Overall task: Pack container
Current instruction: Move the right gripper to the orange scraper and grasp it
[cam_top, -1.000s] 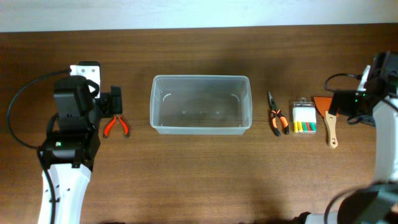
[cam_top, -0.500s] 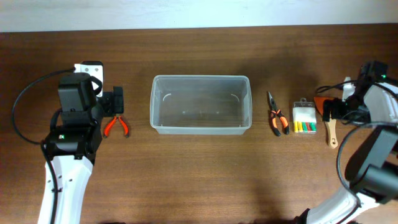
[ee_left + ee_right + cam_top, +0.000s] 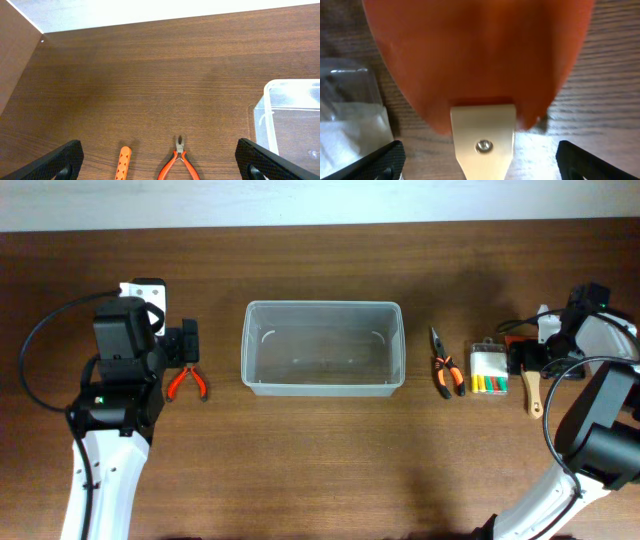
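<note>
Left end effector (image 3: 160, 161): fingers wide apart, over orange-handled cutters (image 3: 178, 156) on the bench (image 3: 150, 75).
Right end effector (image 3: 480, 162): wide apart, over orange scraper (image 3: 480, 60), at its wooden handle.
Container (image 3: 322, 347): bench centre, between cutters at left and pliers (image 3: 446, 370) at right.

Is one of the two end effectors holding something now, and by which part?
Nothing is held. The left end effector is open above the orange pliers, and the right end effector is open above the scraper.
</note>
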